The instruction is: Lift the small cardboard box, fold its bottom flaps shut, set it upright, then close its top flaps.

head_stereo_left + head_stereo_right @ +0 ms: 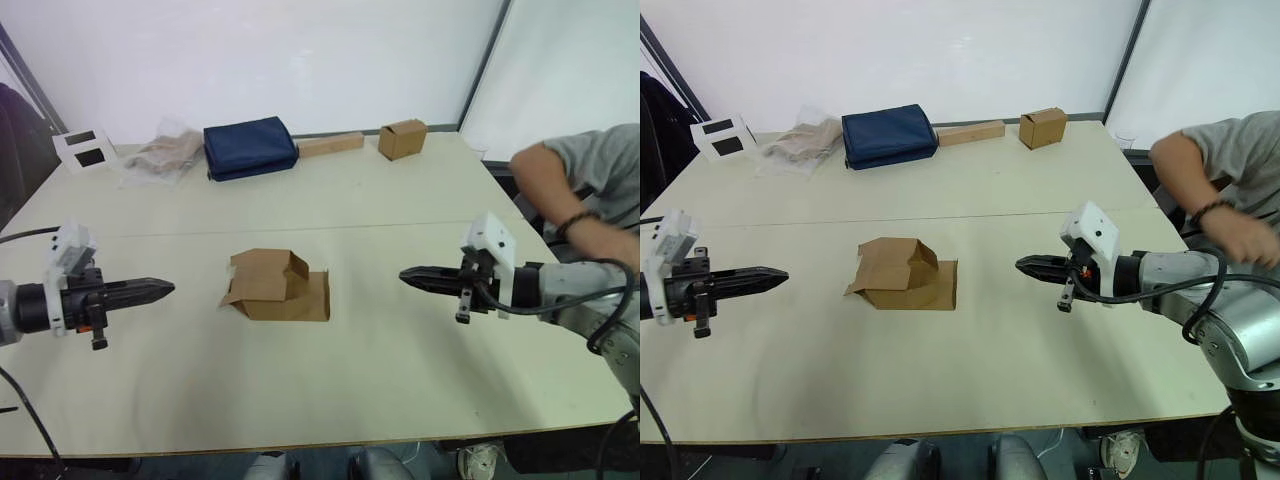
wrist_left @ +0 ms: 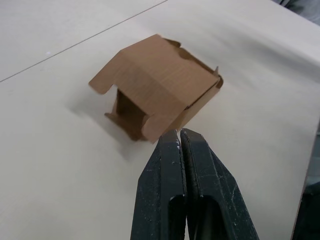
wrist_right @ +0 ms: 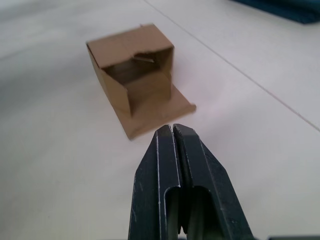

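While fingers pressed together, small cardboard box between arms.

Both arms held level, pointing inward toward each other. Left tool fingers pressed together, empty. Right tool likewise closed, empty.

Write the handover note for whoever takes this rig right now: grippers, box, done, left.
Left gripper: shut, empty, hovering over the table to the left of the small cardboard box.
Right gripper: shut, empty, hovering to the right of the box, tip pointed at it.
Box: lying on its side mid-table between the grippers, apart from both, flaps loose; the end facing the right gripper is open, with one flap flat on the table.
Done: nothing; box not lifted.
Left: lift it, fold the bottom flaps shut, stand it upright, close the top flaps.
Note: a person's arm is at the table's right edge.
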